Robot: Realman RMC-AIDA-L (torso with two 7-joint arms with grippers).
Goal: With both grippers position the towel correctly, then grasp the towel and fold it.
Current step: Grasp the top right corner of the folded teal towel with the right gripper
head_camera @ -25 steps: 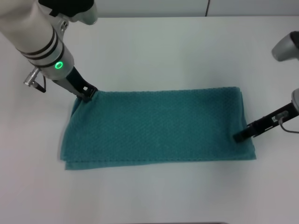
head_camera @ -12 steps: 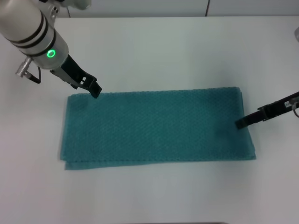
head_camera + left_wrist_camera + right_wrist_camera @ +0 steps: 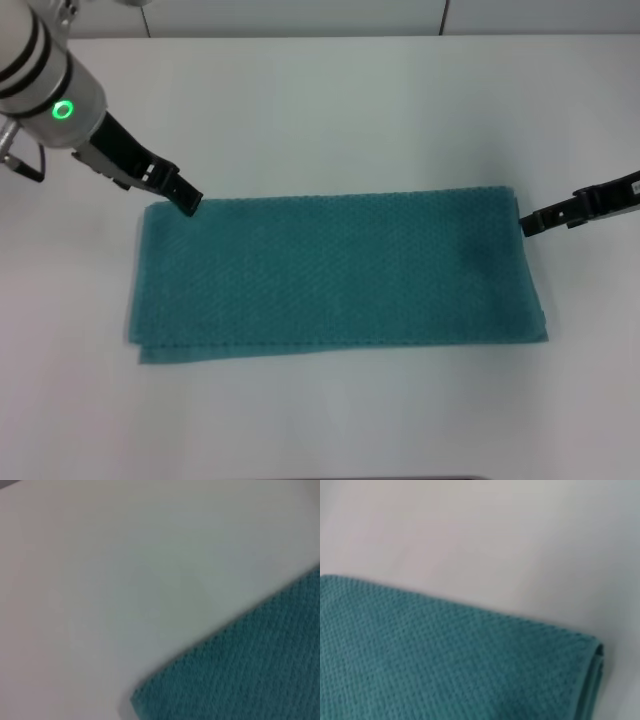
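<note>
The towel lies flat on the white table, already doubled into a long strip, with a lower layer showing just past its near edge and at its left end. Judged from how it lies, the positioning looks largely done: it is smooth, with no bunching, and its edges are nearly straight. The grasp is over, since both claws have let go of the cloth.

At the towel's far left corner, the left gripper has its tip over the edge; I cannot tell whether it touches. Its fingers have nothing between them, though the pictures do not settle whether they are open or closed. The left wrist view shows only that corner of the towel and bare table.

The towel's long axis runs left to right across the table, with its short ends facing the two arms. The strip is slightly tilted, its right end sitting a little farther from the robot.

At the towel's right end, just off the far corner, the right gripper hovers beside the folded edge, nearly fully open and holding nothing. The right wrist view shows the stacked layers at that corner.
</note>
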